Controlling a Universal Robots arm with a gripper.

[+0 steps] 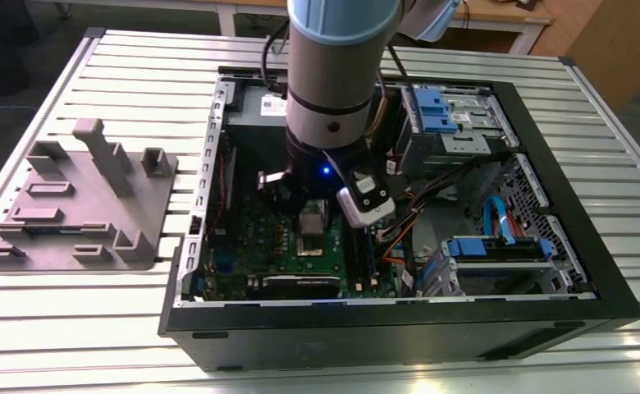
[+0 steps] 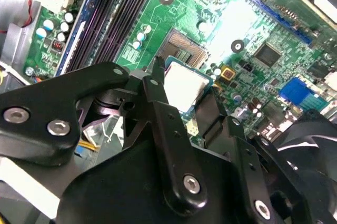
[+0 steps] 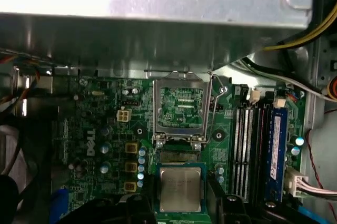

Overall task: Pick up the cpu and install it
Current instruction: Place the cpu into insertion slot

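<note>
A ribbed silver metal table (image 1: 68,328) holds an open black computer case (image 1: 408,328). Inside it, the black robot claw (image 3: 179,205) is clamped on the small flat square silvery cpu (image 3: 180,190). The open socket frame (image 3: 181,109) on the green board (image 3: 100,129) lies at twelve o'clock from the cpu, just beside it. The cpu looks flat, pale and shiny.
</note>
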